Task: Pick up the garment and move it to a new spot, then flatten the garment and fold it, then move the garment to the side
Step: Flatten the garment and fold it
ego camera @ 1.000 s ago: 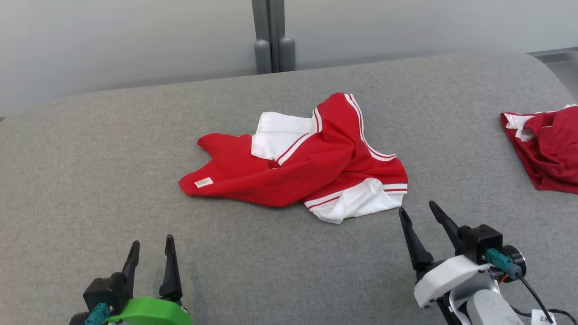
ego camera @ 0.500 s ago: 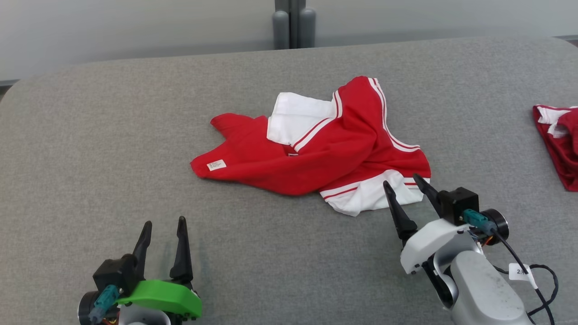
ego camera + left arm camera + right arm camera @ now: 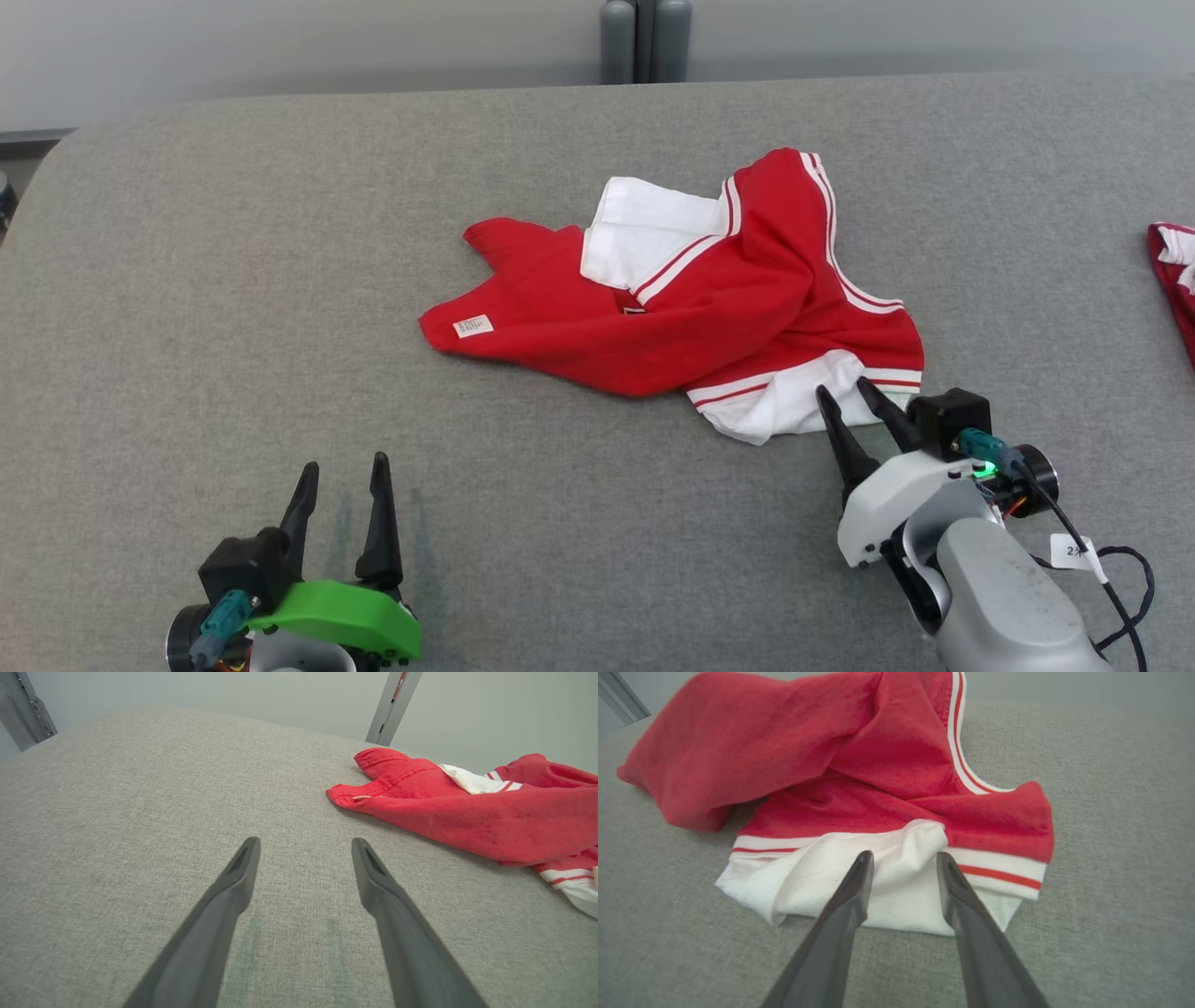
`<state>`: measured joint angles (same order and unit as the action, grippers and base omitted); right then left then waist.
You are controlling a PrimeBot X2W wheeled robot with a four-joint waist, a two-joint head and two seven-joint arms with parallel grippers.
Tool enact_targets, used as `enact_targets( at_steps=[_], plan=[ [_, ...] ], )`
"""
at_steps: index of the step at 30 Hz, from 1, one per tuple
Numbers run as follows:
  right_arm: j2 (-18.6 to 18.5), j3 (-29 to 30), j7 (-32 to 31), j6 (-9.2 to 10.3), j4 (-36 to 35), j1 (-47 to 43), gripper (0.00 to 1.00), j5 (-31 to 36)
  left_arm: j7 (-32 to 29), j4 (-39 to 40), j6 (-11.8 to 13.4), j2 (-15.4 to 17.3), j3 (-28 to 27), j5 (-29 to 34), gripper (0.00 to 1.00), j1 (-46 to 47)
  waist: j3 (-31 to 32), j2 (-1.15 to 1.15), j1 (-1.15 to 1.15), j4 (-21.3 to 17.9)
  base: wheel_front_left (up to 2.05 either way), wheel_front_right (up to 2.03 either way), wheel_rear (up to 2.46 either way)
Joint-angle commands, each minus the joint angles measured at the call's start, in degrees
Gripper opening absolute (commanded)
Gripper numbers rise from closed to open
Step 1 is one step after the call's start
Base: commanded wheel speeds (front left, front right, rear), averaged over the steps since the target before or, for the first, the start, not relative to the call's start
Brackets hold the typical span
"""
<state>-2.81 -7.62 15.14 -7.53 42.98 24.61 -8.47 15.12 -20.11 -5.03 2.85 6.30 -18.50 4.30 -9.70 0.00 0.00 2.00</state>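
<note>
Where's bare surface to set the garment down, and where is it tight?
Widest bare stretch: the grey surface left of the garment, down to the left gripper. A narrower strip lies between the garment and the second red cloth at the right edge. Crowded: near-right, where the right gripper meets the white hem.

My feeds are bright and evenly lit by soft light from overhead; the grey table [image 3: 187, 280] reads matte. The garment [image 3: 709, 308] casts just a thin shadow along its near edge, and the left gripper [image 3: 306, 842] leaves two faint streaks of shadow. Wrist views bow at the edges, and the far wall [image 3: 233, 690] looks soft.
</note>
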Motion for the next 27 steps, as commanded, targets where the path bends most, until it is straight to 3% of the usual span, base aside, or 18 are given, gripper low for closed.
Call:
enact_targets(
  at_steps=[1,5,11,16,21,27],
  plan=[
    [-0.23,-0.23,0.01,0.1,-0.03,0.02,0.0,-0.38,0.03,0.08,0.1,0.15,0.08,-0.63,1.0,0.32,0.01,0.0,0.0,-0.08,0.0,0.0,0.0],
    [-0.24,-0.36,0.01,0.09,-3.02,0.97,0.0,-0.32,0.03,0.17,0.2,0.15,0.13,-0.67,1.0,1.24,-0.17,0.0,0.0,-0.33,0.0,0.0,0.0],
    [-0.63,-1.67,0.01,0.09,-14.4,3.64,0.0,0.86,0.03,0.19,0.32,0.15,0.96,-1.14,1.0,0.94,0.99,0.0,0.0,0.18,0.0,0.0,0.0],
    [-4.39,-5.56,0.01,0.1,-20.56,13.4,0.0,1.06,0.02,-0.29,0.14,0.14,2.75,-1.75,1.0,0.69,1.78,0.0,0.0,2.59,0.0,0.0,0.0],
    [-8.73,-11.39,0.01,0.09,-19.94,27.74,0.0,1.96,0.03,-1.01,0.34,0.17,5.04,-3.6,1.0,0.42,2.01,0.0,0.0,7.46,0.0,0.0,0.0],
    [-10.25,-15.58,0.0,0.1,-16.57,42.92,0.0,1.21,0.03,-1.4,1.16,0.15,7.3,-5.61,1.0,-0.44,1.69,0.0,0.0,13.11,0.0,0.0,0.0]
  ],
)
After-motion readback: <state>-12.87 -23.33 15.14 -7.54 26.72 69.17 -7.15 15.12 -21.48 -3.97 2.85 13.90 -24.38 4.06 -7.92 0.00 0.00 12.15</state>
